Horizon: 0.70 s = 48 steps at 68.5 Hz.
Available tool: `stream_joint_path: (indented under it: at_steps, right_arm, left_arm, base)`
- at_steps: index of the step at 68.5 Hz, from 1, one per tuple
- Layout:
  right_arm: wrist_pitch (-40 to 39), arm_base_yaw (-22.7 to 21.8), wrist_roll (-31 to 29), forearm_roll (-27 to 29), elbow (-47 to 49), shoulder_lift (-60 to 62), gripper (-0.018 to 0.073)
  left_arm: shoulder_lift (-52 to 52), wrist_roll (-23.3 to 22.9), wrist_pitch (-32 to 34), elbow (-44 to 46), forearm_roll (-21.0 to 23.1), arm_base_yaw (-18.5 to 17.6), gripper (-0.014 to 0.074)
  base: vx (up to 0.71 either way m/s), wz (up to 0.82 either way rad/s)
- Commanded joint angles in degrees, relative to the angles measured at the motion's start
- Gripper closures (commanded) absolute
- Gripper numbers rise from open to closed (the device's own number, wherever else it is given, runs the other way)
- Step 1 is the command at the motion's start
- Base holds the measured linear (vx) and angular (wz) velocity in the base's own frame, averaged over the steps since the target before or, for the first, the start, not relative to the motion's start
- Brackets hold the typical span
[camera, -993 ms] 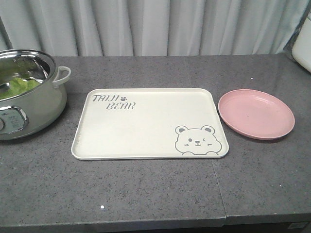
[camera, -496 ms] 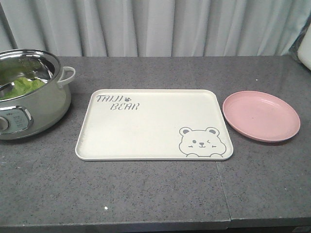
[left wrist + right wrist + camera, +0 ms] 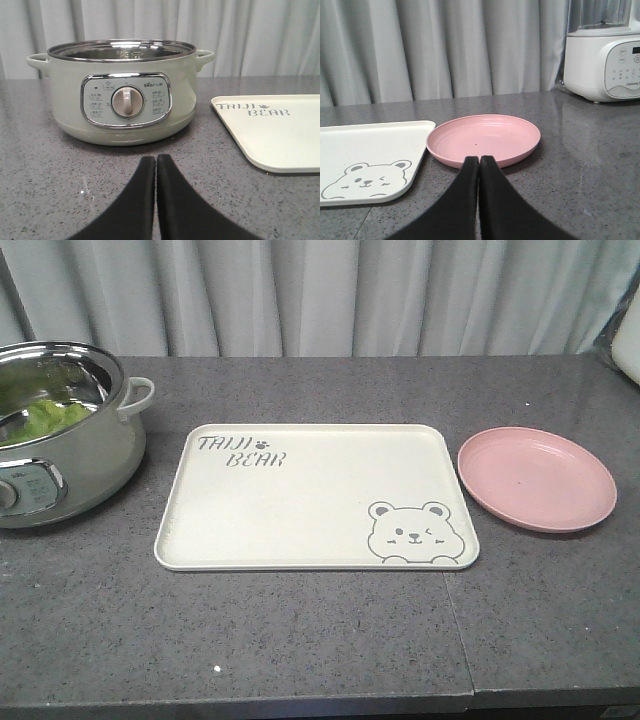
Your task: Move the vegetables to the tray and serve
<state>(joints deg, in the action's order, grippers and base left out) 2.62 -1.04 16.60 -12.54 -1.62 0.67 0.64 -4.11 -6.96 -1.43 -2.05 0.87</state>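
The green lettuce leaf lies inside the pale green electric pot at the far left. The cream tray with bear face sits empty mid-counter; it also shows in the left wrist view and the right wrist view. My left gripper is shut and empty, low over the counter in front of the pot. My right gripper is shut and empty, just in front of the pink plate. Neither gripper shows in the front view.
The round pink plate sits empty right of the tray. A white blender base stands at the back right. Grey curtains hang behind the dark speckled counter, whose front edge is near.
The front view shifted slightly between one second and half a second ago, so everything sits a little further right; since then nothing has moved.
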Motion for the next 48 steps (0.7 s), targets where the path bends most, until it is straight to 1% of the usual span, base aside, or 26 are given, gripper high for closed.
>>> stream_joint_path:
  at_steps: [1, 48]
  right_arm:
    - [-4.4, -0.3, -0.2, -0.2, -0.9, 0.3, 0.0562]
    - [-4.6, -0.3, -0.2, -0.2, -0.9, 0.3, 0.0562]
  left_arm:
    - [0.8, -0.2, 4.1, -1.3, 0.5, 0.1, 0.0602]
    - [0.8, -0.2, 4.5, -1.2, 0.5, 0.1, 0.0602]
  base:
    - [0.0, 0.0]
    - [0.0, 0.0]
